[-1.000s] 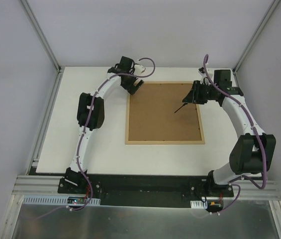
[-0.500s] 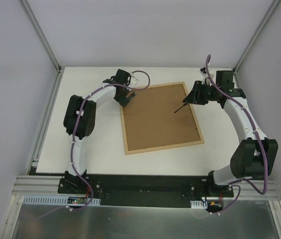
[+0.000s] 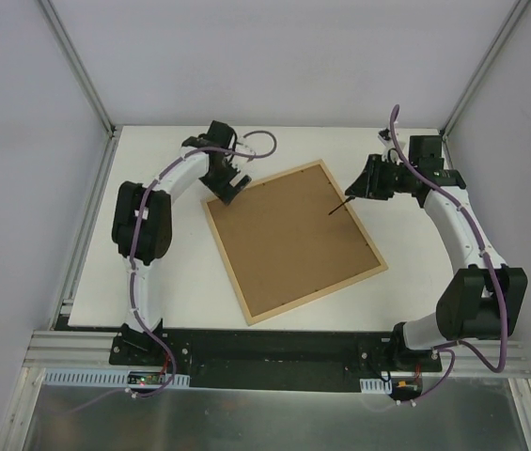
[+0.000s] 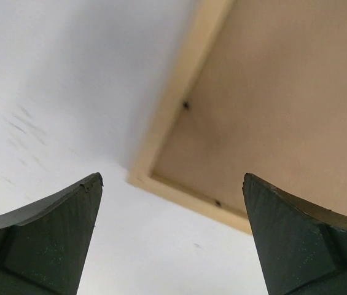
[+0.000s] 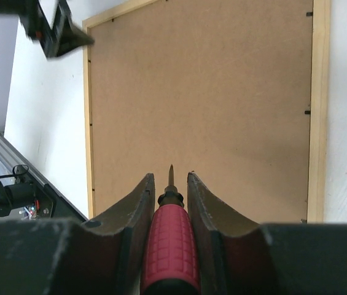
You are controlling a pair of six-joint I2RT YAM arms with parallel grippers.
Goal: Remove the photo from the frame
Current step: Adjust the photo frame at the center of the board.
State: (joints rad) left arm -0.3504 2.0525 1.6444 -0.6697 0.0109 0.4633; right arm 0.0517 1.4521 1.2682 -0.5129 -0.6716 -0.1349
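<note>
The white table (image 3: 321,141) carried the frame (image 3: 288,240), which lay flat and face down near its middle, brown fibreboard back up, with the thin light-wood border showing all round. It sat askew to the table's edges, its far-left corner toward the left arm (image 3: 143,221) and its far-right corner toward the right arm (image 3: 458,230).

The left arm curved in from the left side, and the left gripper (image 3: 230,191) hung over that far-left corner with its two dark fingers spread wide and nothing between them. In the left wrist view the corner of the frame (image 4: 271,110) lay in the gap of the left gripper (image 4: 172,181); whether either finger touched the wood could not be told.

The right gripper (image 3: 364,180) was over the table just beyond the frame's far-right corner. Its fingers were closed on the red ribbed handle of a screwdriver (image 5: 168,246). The thin shaft (image 3: 340,204) pointed over the brown back, inside the border.

Small dark tabs (image 4: 186,105) sat along the inner edge of the wood.
</note>
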